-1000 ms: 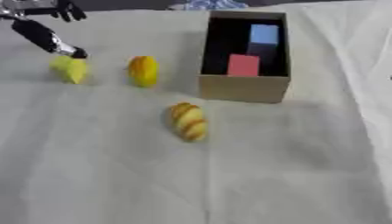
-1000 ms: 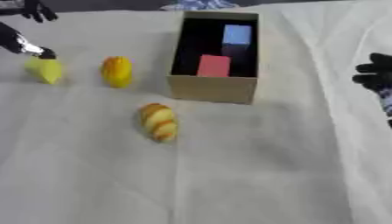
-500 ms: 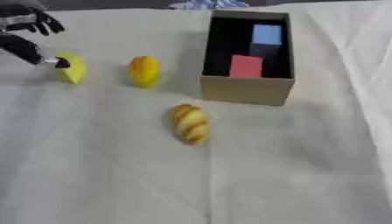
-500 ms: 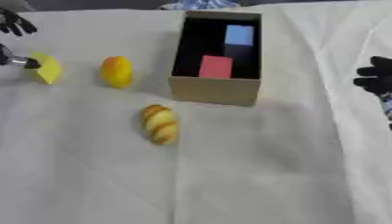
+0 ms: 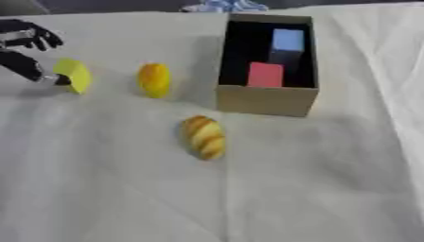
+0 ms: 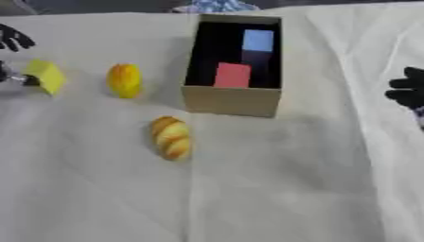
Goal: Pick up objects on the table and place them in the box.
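The setting reads as a robot test or data-collection bench rather than a home or shop. The work surface is a table covered by a plain off-white cloth (image 5: pixel 314 189), creased and draped, with no domestic furnishings visible. Laid out on it, well apart from one another, are prop-like items: a yellow wedge-shaped piece (image 5: pixel 75 75), an orange-yellow rounded piece (image 5: pixel 154 80) and a striped bread-like piece (image 5: pixel 204 137). A brown cardboard box (image 5: pixel 267 100) with a dark interior holds a red block (image 5: pixel 265 74) and a blue block (image 5: pixel 287 39). A blue-and-white patterned item (image 5: pixel 224 5) lies at the far edge; it cannot be identified.
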